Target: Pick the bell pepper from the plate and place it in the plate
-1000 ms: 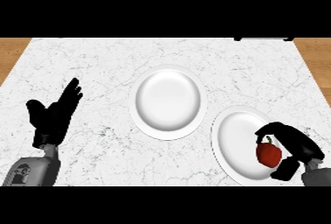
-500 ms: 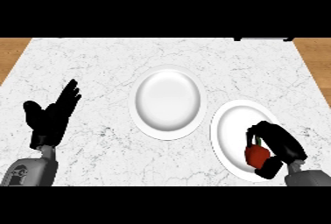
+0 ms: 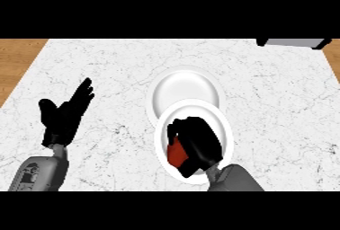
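Our right hand [image 3: 199, 143] curls round the red bell pepper [image 3: 176, 153]
Its glossy skin shows between our black fingers, over the near plate [image 3: 199, 110], a smooth white oval overlapping the far plate [image 3: 185, 87]; our left hand [image 3: 63, 117] rests open, fingers straight, above the veined marble counter [image 3: 279, 112].

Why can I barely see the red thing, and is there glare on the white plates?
Head view: the black right hand curls round the bell pepper and covers most of it, so only a red patch shows. Same view: no harsh glare; the far plate shows soft grey shading in its hollow, and the near plate looks evenly lit.
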Available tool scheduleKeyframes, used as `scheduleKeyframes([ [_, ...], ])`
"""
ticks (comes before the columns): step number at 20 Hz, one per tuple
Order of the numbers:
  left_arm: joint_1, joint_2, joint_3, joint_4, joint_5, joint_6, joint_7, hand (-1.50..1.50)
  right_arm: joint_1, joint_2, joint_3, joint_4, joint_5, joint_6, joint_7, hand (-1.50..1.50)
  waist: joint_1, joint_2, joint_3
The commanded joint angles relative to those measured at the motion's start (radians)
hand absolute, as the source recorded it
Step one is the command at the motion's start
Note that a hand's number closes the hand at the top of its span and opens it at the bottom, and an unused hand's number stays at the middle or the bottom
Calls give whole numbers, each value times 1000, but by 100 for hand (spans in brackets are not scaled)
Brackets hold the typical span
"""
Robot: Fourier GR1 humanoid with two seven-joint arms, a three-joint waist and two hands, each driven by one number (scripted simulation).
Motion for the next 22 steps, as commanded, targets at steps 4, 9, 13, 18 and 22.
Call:
scheduleKeyframes([
  [4,-19,-10,5,19,-5,14,-4,0,-182,37,188,-78,164,-298,384,150,-21,-6,1],
  [9,7,-25,-19,9,-27,23,-10,0,-273,38,301,-32,221,-450,717,150,-22,0,2],
  [13,-29,10,26,49,-12,5,-26,0,-444,38,288,76,156,-518,886,150,-30,10,2],
  [18,-15,18,44,41,-1,-1,-35,0,-512,38,235,223,85,-636,878,150,-42,11,3],
  [22,20,7,41,24,4,-12,-53,0,-484,38,254,313,86,-718,860,150,-52,8,3],
])
